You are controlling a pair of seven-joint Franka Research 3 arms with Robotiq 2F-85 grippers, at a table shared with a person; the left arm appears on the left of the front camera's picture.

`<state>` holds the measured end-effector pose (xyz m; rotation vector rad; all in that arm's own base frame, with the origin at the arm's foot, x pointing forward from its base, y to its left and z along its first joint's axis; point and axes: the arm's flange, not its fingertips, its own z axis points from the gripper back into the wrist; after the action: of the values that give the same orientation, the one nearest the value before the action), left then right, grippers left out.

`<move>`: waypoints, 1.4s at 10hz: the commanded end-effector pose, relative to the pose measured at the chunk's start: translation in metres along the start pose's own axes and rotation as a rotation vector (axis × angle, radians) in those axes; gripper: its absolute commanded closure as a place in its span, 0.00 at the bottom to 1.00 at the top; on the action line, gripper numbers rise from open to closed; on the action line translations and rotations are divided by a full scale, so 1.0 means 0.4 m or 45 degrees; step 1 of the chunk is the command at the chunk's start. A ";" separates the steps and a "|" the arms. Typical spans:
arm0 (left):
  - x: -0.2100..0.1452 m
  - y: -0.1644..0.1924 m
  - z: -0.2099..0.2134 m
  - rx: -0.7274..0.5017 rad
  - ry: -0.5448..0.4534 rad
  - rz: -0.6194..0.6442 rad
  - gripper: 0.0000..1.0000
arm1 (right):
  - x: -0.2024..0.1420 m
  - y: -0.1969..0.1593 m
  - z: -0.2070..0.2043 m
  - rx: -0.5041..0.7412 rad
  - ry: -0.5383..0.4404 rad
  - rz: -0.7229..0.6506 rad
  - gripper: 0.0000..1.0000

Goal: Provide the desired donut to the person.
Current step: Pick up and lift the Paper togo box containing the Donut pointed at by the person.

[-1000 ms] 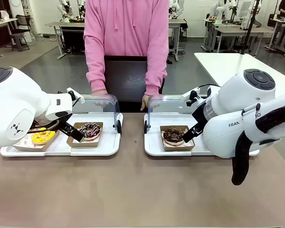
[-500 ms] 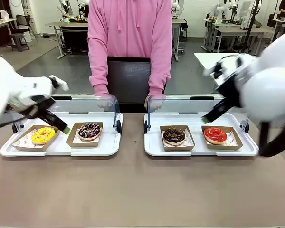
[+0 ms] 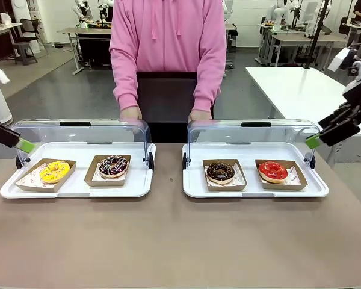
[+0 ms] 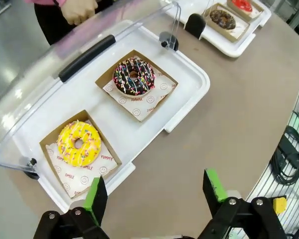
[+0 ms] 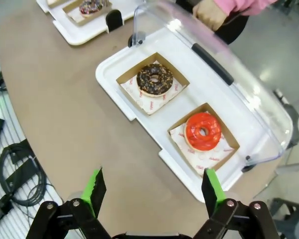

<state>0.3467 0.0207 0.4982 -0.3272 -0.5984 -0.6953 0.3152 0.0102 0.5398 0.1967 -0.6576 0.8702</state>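
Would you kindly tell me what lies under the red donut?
A white printed paper liner inside an open brown cardboard box. The liner's part directly beneath the red donut is covered.

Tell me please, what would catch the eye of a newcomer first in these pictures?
Four bright donuts stand out: a yellow donut and a sprinkled donut in the left tray, a chocolate donut and a red donut in the right tray. Behind the trays, at the far side, stands the person in a pink hoodie. The left gripper and the right gripper hang open, empty, at the table's two ends.
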 end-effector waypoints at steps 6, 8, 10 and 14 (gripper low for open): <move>-0.164 -0.054 0.026 -0.051 -0.200 -0.018 0.00 | -0.124 -0.009 0.012 0.016 -0.154 0.078 0.00; -0.159 -0.053 0.032 -0.060 -0.234 -0.032 0.00 | -0.128 -0.007 0.015 0.006 -0.192 0.095 0.00; -0.163 -0.051 0.030 -0.047 -0.232 -0.018 0.00 | -0.131 -0.007 0.015 0.004 -0.200 0.098 0.00; -0.165 -0.048 0.033 -0.045 -0.234 -0.003 0.00 | -0.129 -0.004 0.014 0.002 -0.281 0.161 0.00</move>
<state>0.3287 0.0635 0.5160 -0.4113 -0.7417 -0.6745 0.3120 -0.0350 0.5491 0.2291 -0.8186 0.9419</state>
